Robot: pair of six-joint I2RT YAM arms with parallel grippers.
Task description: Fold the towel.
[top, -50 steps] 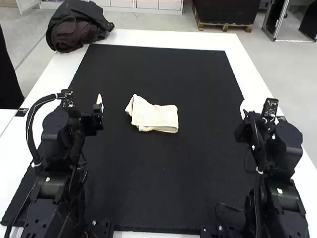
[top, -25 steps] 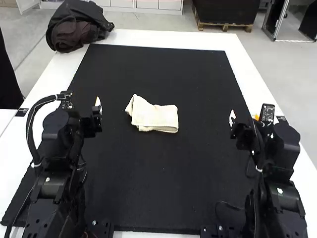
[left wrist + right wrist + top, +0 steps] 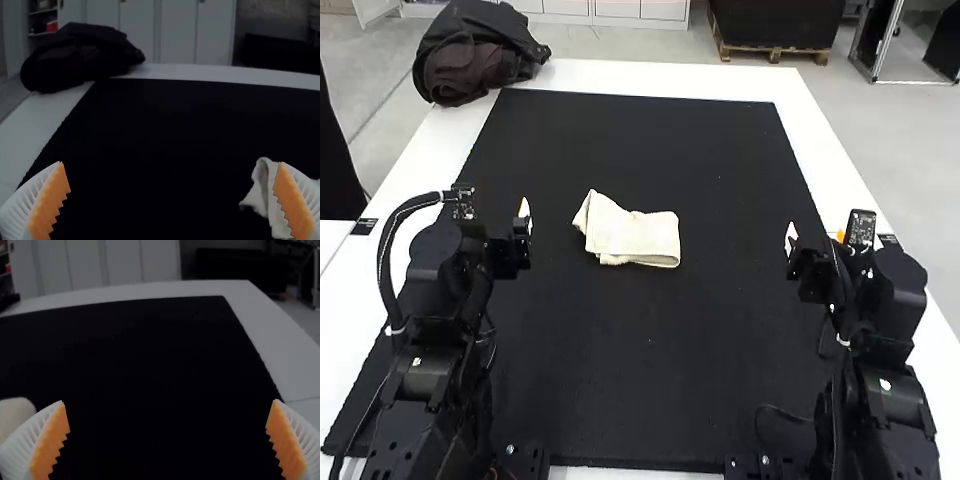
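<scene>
The cream towel (image 3: 632, 235) lies folded in a small uneven bundle on the black mat, left of the middle, its left corner splayed. My left gripper (image 3: 523, 222) is held to the left of the towel, apart from it. My right gripper (image 3: 790, 243) is well to the towel's right. In the left wrist view the left gripper (image 3: 170, 200) is open, with part of the towel (image 3: 267, 195) beyond one finger. The right wrist view has the right gripper (image 3: 170, 440) open, and a pale edge of the towel (image 3: 15, 414) beside one finger.
A black mat (image 3: 650, 370) covers most of the white table (image 3: 620, 74). Dark bunched clothing (image 3: 480, 55) rests on the table's far left corner.
The right gripper has moved inward, toward the left, and then nearly stopped. My left gripper has shifted only slightly. The towel has stayed put.
</scene>
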